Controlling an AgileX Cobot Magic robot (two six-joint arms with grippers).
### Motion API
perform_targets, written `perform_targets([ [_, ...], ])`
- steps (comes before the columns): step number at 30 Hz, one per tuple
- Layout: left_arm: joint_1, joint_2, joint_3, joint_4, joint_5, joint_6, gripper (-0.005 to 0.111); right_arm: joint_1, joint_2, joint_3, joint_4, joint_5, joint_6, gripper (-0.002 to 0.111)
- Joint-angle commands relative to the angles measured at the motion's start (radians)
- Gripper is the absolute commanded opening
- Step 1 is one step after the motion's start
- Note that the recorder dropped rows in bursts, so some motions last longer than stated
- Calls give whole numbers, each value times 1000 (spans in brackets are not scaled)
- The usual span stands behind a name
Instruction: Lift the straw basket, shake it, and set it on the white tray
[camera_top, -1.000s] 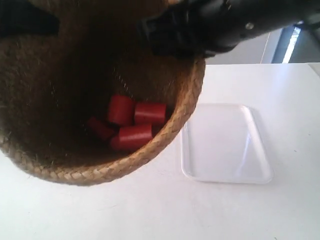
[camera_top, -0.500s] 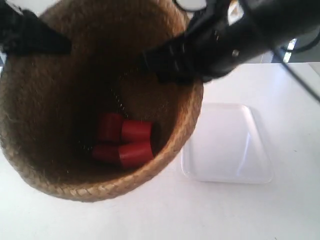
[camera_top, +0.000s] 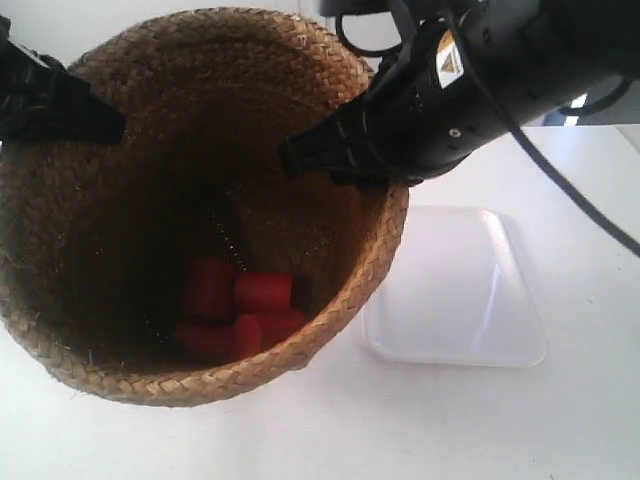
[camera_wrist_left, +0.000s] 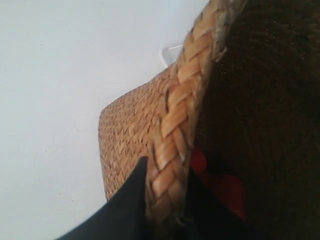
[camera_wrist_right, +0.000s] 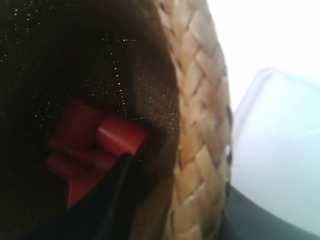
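Writing: nothing readable, tbh. There's just a small sticker (camera_top: 447, 62) on the arm at the exterior view's right (camera_top: 500, 60), white with a yellow warning triangle, and any text on it is too small to make out.
Counts: one basket (camera_top: 120, 200), one tray (camera_top: 455, 290), two grippers. There look to be four red cylinders (camera_top: 240, 310), though the dark inside makes that count a bit shaky.
Basket: it's beside the tray, not on it, with its mouth facing the exterior camera. Its braided rim covers one edge of the tray in that view. Can't tell whether the base touches the table (camera_top: 560, 430).
Left gripper (camera_wrist_left: 167, 167): it's pinching the basket's rim, one dark finger outside the woven wall and the other inside.
Right gripper (camera_wrist_right: 178, 172): same deal, clamped on the rim with one finger inside and one outside. The tray is just beside that stretch of rim.
Cylinders: they're bunched together at the bottom of the basket, touching each other.
Tray: it lies flat on the white table.
In the way: the stickered arm crosses the basket's far rim and hides part of it. A black cable (camera_top: 560, 180) hangs across above the tray. The arm at the exterior view's left (camera_top: 50, 100) cuts in over the rim on that side.
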Motion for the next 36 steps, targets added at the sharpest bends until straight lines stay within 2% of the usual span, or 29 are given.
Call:
perform_targets([
  [1, 0, -106, -171, -165, 83, 126, 0, 35, -132, -150, 176, -34, -187, 0],
  [3, 0, -113, -114, -124, 11, 108, 0, 47, -149, -73, 52, -154, -114, 0],
  [5, 2, -79, -34, -84, -20, 41, 0, 23, -101, 14, -75, -142, 44, 0],
  [6, 2, -67, -12, -74, -20, 37, 0, 17, -78, 34, -80, -119, 82, 0],
  [18, 2, -58, 2, -75, -33, 37, 0, 17, -55, 52, -82, -92, 62, 0],
  [21, 2, -92, -73, -120, 21, 11, 0, 19, -89, -21, -6, -44, 13, 0],
  [23, -1, -149, -145, -155, 59, 70, 0, 51, -166, -102, 145, -51, -134, 0],
  [24, -1, -168, -150, -137, 39, 125, 0, 68, -193, -95, 139, -108, -175, 0],
  [25, -1, -168, -115, -81, -4, 98, 0, 78, -203, -49, 57, -173, -150, 0],
  [26, 2, -154, -57, -32, -34, 28, 0, 72, -187, 6, -62, -200, -41, 0],
  [28, 2, -97, 32, 47, -35, -77, 0, 39, -117, 52, -203, -133, 150, 0],
  [30, -1, -78, 67, 1, -18, -38, 0, 41, -74, 52, -169, -75, 144, 0],
  [33, -1, -84, 66, -110, -45, 56, 0, 48, -66, 52, -142, -96, 80, 0],
  [36, 2, -94, 49, -105, -80, 56, 0, 48, -66, 52, -142, -112, 80, 0],
])
